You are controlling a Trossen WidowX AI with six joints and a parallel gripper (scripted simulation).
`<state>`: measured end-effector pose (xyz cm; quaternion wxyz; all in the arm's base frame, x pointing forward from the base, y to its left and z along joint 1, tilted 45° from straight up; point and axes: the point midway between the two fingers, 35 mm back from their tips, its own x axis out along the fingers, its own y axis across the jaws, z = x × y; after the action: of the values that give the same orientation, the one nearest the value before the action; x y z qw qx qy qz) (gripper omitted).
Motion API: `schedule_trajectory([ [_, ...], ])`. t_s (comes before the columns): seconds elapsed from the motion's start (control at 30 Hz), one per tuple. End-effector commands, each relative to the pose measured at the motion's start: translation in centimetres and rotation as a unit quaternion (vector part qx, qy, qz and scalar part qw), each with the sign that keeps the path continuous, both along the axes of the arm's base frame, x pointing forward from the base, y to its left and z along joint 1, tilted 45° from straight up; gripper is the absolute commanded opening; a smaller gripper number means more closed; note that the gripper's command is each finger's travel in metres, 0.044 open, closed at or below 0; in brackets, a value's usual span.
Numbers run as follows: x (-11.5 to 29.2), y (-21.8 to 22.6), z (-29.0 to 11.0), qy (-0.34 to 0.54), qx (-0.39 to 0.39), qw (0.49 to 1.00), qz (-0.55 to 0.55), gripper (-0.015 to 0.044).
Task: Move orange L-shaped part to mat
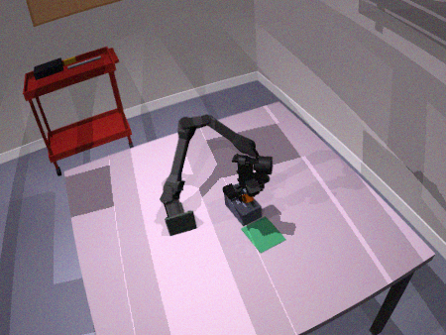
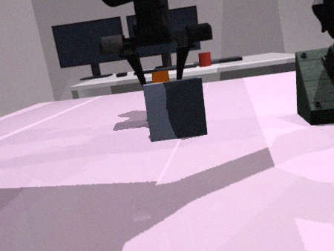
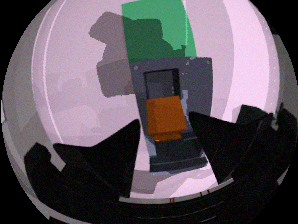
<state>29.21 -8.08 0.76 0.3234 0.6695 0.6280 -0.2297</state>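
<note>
Exterior view shows the gripper (image 2: 160,76) low over the grey tray (image 2: 176,108), one finger (image 2: 138,68) on each side of the orange part (image 2: 160,76). One end of the part stands up above the tray's top edge, and the two fingers reach down to that edge. The jaws are open and hold nothing; a gap shows between each finger and the part.

From the wrist view, the part (image 3: 164,117) is tipped in the pocket of the tray (image 3: 200,86), with its raised end near the camera and the empty grey pocket floor behind it. The green mat (image 3: 156,26) lies just behind the tray, touching its far edge or almost; I cannot tell which.

In the top view, the tray (image 1: 244,208) sits on the table (image 1: 322,238), the mat (image 1: 263,234) is just beside the tray on the side toward the front table edge, and the arm base (image 1: 181,222) stands to the left of the tray. A red cart (image 1: 74,74) is far behind the tray, on the floor near the wall
</note>
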Motion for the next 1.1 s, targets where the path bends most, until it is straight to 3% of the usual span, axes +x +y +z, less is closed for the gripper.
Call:
schedule_trajectory([
  [0.0,0.0,0.0,0.0,0.000,0.000,1.000,0.000,0.0228],
  [0.1,0.0,0.0,0.0,0.000,0.000,1.000,0.000,0.0149],
  [0.43,0.0,0.0,0.0,0.000,0.000,1.000,0.000,0.0082],
  [0.53,0.0,0.0,0.0,0.000,0.000,1.000,0.000,0.0003],
  [1.07,-0.3,-1.0,1.0,0.002,0.002,1.000,-0.001,0.0000],
])
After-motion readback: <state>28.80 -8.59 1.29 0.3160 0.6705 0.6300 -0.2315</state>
